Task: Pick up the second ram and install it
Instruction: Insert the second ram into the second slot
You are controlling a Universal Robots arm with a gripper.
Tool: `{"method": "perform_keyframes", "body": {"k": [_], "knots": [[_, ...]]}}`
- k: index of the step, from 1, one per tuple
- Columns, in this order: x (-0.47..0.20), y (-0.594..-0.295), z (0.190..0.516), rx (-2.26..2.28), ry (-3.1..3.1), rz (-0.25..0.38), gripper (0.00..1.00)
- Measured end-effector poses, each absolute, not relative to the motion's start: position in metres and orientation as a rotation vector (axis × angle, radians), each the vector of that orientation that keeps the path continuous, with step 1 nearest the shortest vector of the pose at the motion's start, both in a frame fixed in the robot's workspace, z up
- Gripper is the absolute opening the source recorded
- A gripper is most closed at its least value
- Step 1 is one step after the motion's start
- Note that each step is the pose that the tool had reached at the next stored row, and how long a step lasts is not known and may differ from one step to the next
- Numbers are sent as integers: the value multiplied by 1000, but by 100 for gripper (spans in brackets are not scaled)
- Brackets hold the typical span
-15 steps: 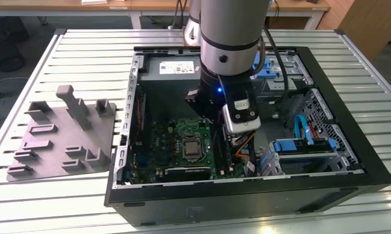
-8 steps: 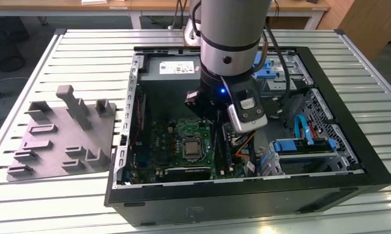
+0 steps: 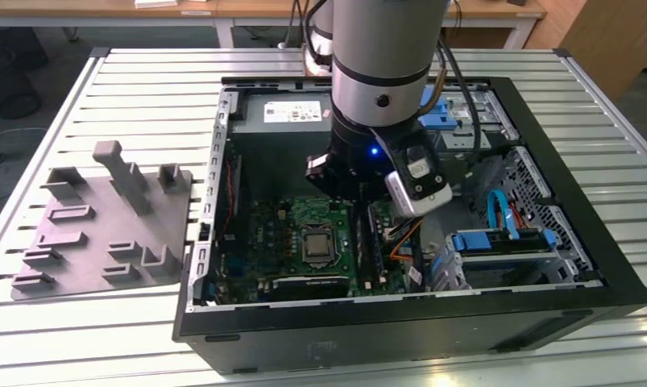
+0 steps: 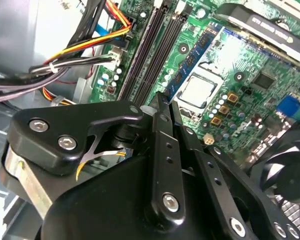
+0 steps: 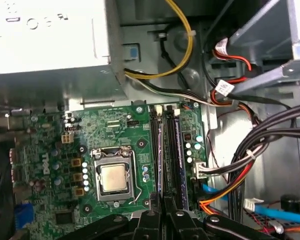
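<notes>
Dark ram (image 5: 177, 150) hangs above your motherboard (image 5: 115, 145) slot; gripper (image 5: 162, 212) fingers pressed together around it.

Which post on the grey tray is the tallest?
The long post near the grey tray's far edge; it rises well above the stubby ones around it.

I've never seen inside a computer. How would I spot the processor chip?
Look into the open black computer case, at the green motherboard on its floor. Beside the long black slots, the processor is the one shiny silver square in a metal frame.
</notes>
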State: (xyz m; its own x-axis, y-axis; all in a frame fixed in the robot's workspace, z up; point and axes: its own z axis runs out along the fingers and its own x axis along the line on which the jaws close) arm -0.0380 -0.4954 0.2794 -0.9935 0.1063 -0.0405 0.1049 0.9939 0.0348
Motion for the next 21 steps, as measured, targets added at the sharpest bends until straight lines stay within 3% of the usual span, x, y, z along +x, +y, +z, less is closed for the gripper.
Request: {"method": "perform_keyframes", "body": {"k": [21], "knots": [[-38, -495, 278, 6, 3100, 54, 14]]}}
